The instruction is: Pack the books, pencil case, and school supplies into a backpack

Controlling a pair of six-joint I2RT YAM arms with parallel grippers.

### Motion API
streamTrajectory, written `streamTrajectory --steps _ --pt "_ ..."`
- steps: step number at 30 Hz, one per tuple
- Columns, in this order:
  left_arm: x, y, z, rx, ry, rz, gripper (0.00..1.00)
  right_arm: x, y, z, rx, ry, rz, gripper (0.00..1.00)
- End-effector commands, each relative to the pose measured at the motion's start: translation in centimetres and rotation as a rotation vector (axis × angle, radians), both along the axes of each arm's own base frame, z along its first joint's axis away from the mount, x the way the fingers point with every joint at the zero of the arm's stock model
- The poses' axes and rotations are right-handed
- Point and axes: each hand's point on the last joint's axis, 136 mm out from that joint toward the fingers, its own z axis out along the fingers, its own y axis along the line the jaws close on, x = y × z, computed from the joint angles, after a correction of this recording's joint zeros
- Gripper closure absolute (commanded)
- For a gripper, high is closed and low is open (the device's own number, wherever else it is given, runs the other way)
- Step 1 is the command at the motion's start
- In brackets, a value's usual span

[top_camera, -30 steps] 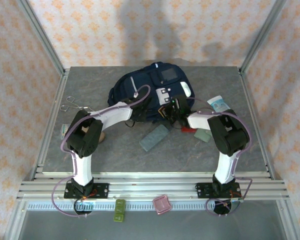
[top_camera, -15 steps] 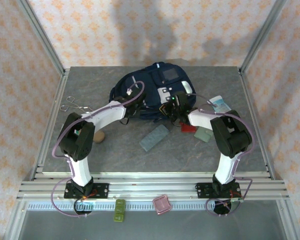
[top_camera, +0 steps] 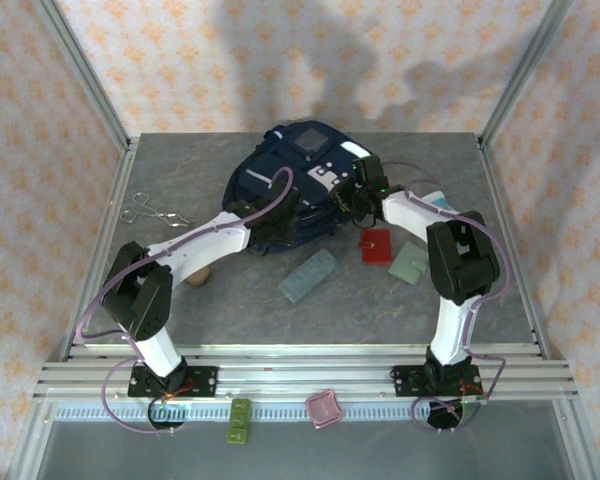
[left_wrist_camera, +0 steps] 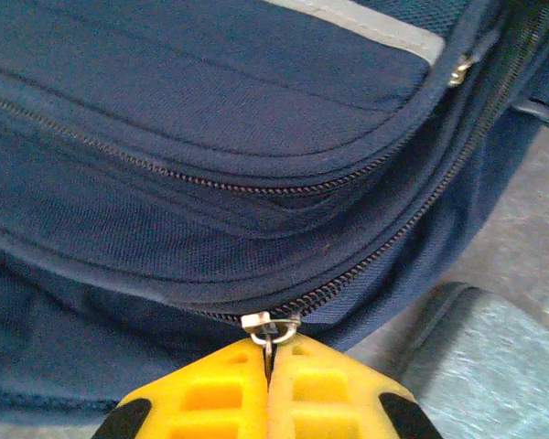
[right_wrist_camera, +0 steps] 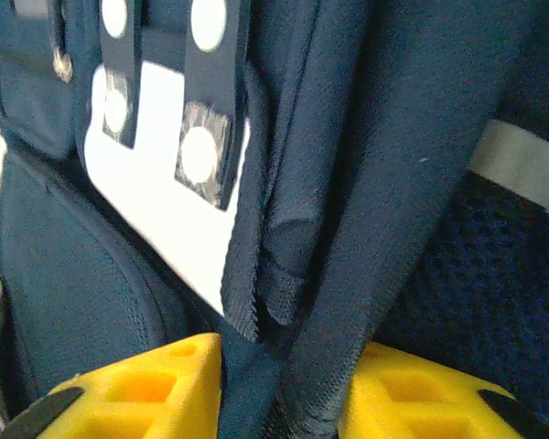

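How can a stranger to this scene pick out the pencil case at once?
Find the big navy backpack at the back of the table. In front of it three flat things lie. The pencil case is the leftmost: grey-blue, long and narrow, slanted, while the red piece and the grey-green piece are squarish.

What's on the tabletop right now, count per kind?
backpack: 1
pencil case: 1
flat square pieces: 2 (red piece, grey-green piece)
scissors: 1
white-and-blue tube: 1, partly behind the right arm
small tan object: 1, too small to identify
Total: 7
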Motion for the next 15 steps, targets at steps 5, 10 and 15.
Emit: streamTrajectory --steps 5,10,15 --pt "1.7 -2.3 2.6 -0.075 -0.045 -0.013 1.00 -4.5 2.1 3.9 0.164 -0.054 0.079 0.56" --pt "1.8 -2.8 2.8 -0.085 -0.053 -0.027 1.00 -6.9 4.5 4.0 0.232 -0.043 0.129 0.54" --pt "1.4 -3.2 2.7 -0.085 -0.049 -0.038 1.00 -7.3 6.7 2.9 0.270 -0.015 0.155 0.54"
